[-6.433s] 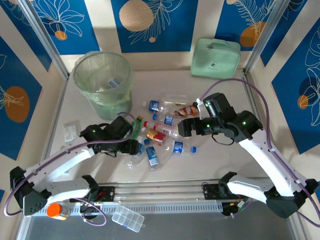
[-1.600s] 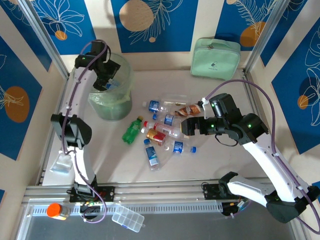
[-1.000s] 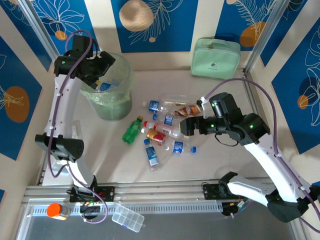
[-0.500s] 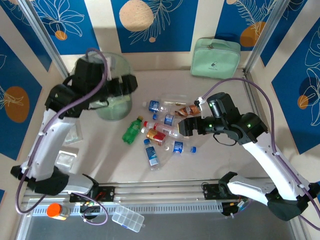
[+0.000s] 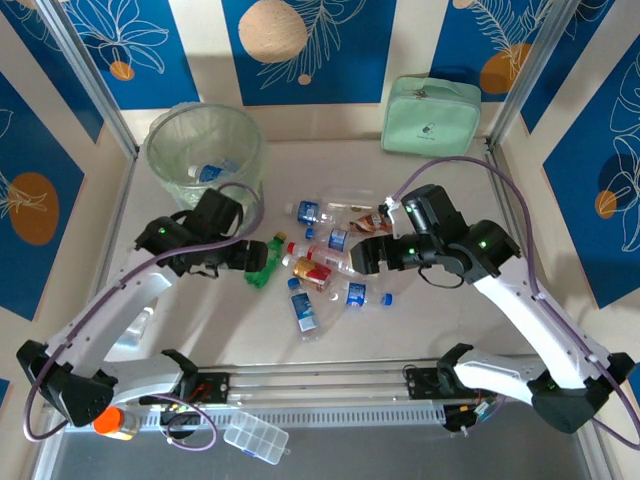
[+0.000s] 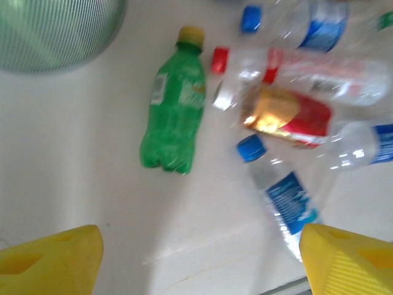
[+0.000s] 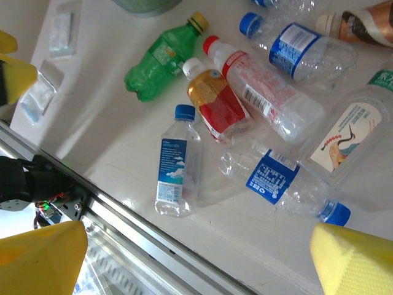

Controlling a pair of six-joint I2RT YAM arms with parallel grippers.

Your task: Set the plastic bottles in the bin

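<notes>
Left pincer (image 6: 196, 261) and right pincer (image 7: 196, 258) hang wide apart, empty, over scattered bottles (image 7: 270, 101) near the bin (image 5: 252, 165).

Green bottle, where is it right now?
Seen from the top, the green bottle lies flat at the bottle pile's left edge, just in front of the bin.

In the left wrist view, everything ahead of the left fingers (image 6: 49, 258) is smeared by motion blur. It is worst on the clear bottles (image 6: 319, 67) beyond the right-hand finger, where white glare is spread over the plastic, and a soft grey shadow is thrown across the pale table (image 6: 73, 160) between the fingers. In the right wrist view, the clear bottles ahead of the right fingers (image 7: 37, 258) are rendered sharp under bright, even light with small highlights, while the fingers themselves are left out of focus at the lower corners. In the top view, even overhead light is seen, and only faint, soft-edged shadows are cast on the table.
</notes>
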